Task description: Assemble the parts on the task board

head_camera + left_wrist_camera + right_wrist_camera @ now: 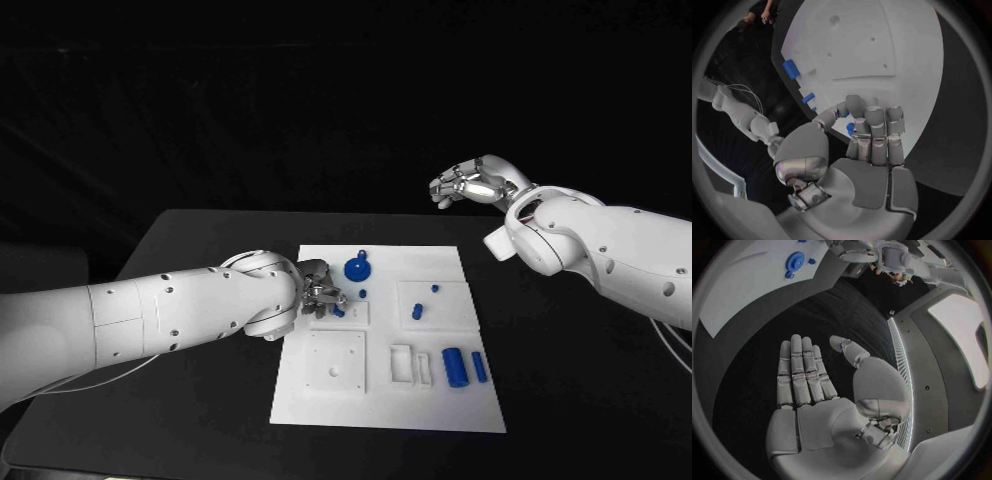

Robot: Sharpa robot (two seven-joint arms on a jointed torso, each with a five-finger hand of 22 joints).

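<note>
The white task board (pixel 335 400) lies in the middle of the black table. My left hand (pixel 320 292) hovers low over the board's left edge, and its thumb and fingers (pixel 873 131) pinch a small blue part (pixel 849 129) there. A blue gear (pixel 359 268) sits just beyond that hand and is also seen as the gear (pixel 795 261) from the right wrist. Small blue pegs (pixel 417 311) stand on the board's right half, and two blue cylinders (pixel 464 367) lie near its right front. My right hand (pixel 469 185) is raised beyond the table's far edge, fingers (pixel 803 372) straight and empty.
White square modules (pixel 335 365) and a slotted block (pixel 410 366) sit on the board's near half. Bare black table (pixel 577 380) stretches to the right and left of the board. More blue parts (pixel 791 69) show along the board's edge (pixel 792 45) in the left wrist view.
</note>
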